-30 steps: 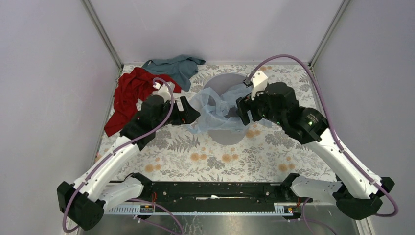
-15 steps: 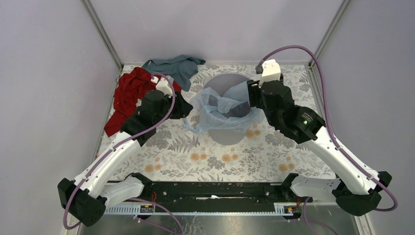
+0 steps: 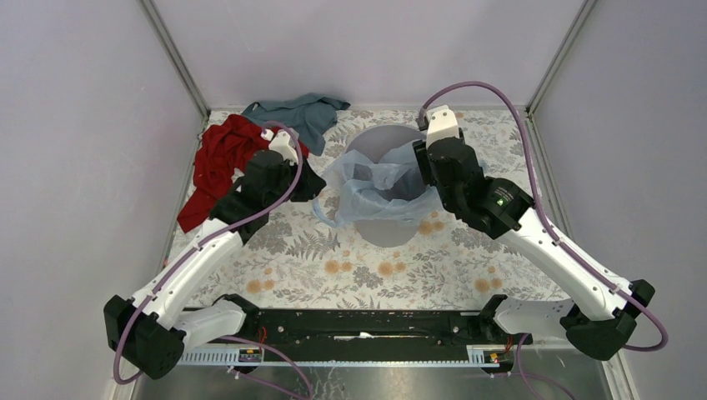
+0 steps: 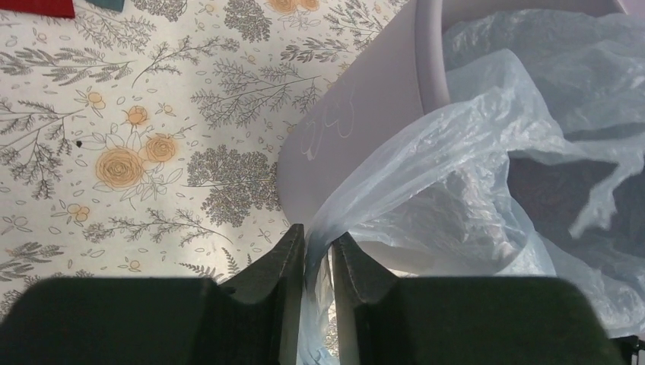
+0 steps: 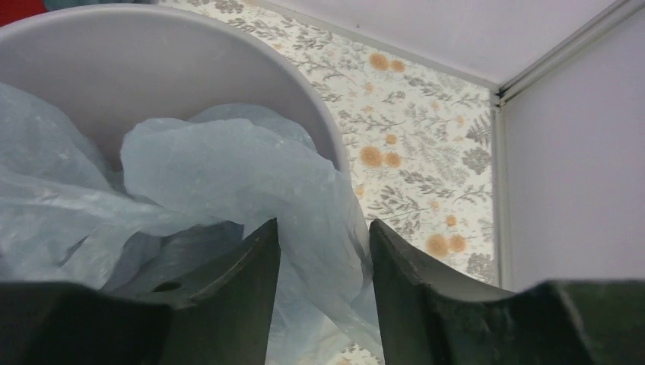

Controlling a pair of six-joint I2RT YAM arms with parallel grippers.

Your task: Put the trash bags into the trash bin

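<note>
Red cloth (image 3: 218,162) heaped at the far left of the floral table (image 3: 333,258), teal-grey cloth (image 3: 300,112) just behind it, touching it, both well clear of the action and neither in anyone's way. The bin (image 3: 385,233) stands upright mid-table between the two arms, and the bag (image 3: 371,187) is bunched across its mouth: part of it sags down inside, part spills over the near-left rim and down the outside wall, and more is draped over the right rim. Nothing else shows inside the bin. The left gripper (image 4: 318,247) sits low beside the bin's left wall, fingers almost together, pinching a thin fold of the bag's edge between them. The right gripper (image 5: 323,243) hangs over the right rim, fingers clearly parted, with loose bag film billowing in front of the gap and no pinch on it that I can see.
</note>
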